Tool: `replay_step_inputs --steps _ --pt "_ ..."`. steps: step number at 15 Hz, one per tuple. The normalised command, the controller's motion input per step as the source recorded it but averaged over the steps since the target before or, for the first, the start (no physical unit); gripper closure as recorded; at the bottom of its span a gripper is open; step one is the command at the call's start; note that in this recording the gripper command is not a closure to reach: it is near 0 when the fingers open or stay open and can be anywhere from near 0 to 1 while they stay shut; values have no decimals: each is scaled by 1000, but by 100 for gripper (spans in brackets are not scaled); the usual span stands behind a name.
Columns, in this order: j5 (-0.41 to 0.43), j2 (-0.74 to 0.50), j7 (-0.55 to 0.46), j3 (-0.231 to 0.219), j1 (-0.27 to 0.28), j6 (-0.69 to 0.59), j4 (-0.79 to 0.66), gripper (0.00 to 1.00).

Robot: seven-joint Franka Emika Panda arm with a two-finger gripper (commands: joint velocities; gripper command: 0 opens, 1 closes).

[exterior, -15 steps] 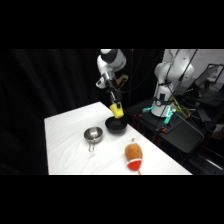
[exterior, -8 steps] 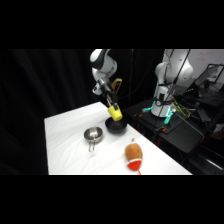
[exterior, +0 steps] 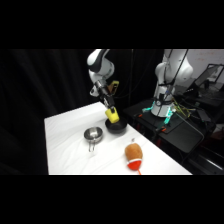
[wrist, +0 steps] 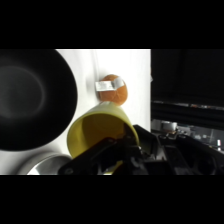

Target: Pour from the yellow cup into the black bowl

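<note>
Item 1, jaws (exterior: 110,109): pinching the yellow cup (exterior: 113,114) by its rim, seen in the wrist view with the linkage over the cup's near wall.
Item 2, yellow cup: held aloft and tilted, its mouth turned up toward the jaws, directly above the black bowl (exterior: 115,127).
Item 3, black bowl (wrist: 31,97): on the white surface (exterior: 65,135); contents not discernible.
Item 4, silver bowl (exterior: 92,134) and orange-and-red object (exterior: 133,155): nearby, untouched.
Status: cup lifted, positioned, being lowered; no pouring visible, with release left.
</note>
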Motion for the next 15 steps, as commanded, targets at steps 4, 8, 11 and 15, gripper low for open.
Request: replay_step_inputs --steps 4,8,11,15 --pt "-508 -596 867 184 215 578 -270 18" --pt "-705 -394 947 245 198 389 -145 17" --pt "-588 -37 753 288 232 304 77 17" --pt "-424 280 500 228 204 307 285 18"
